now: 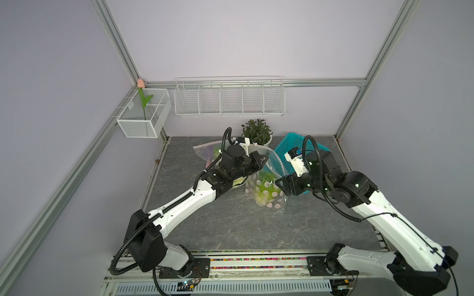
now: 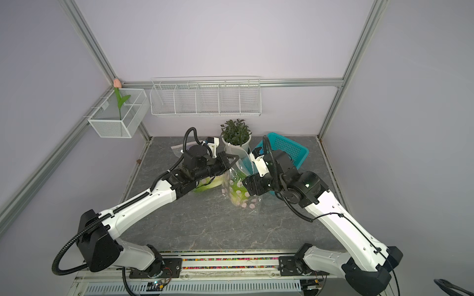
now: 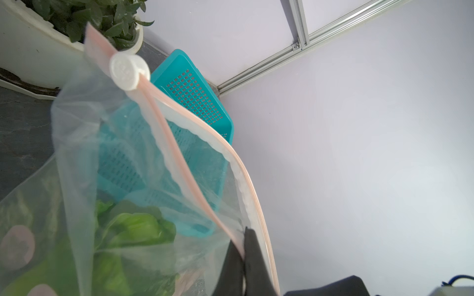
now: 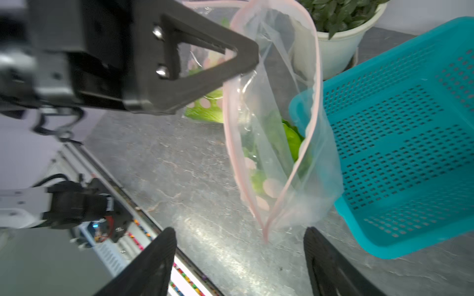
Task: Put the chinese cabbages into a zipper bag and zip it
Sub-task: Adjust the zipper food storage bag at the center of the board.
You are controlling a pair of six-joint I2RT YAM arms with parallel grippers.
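Pinching zipper bag (image 1: 266, 194) rim in shut jaws of left gripper (image 3: 243, 249). Holding chinese cabbage (image 3: 138, 230) inside bag, w/ 2nd cabbage (image 2: 209, 185) on table (image 1: 230, 225). Hanging right gripper (image 4: 239, 230) by bag mouth, jaws wide, gripping nothing.

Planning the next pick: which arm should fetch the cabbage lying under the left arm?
Right. The right gripper is open and empty beside the bag; the left gripper is shut on its rim, holding the mouth up. Letting go for the cabbage would likely collapse it.
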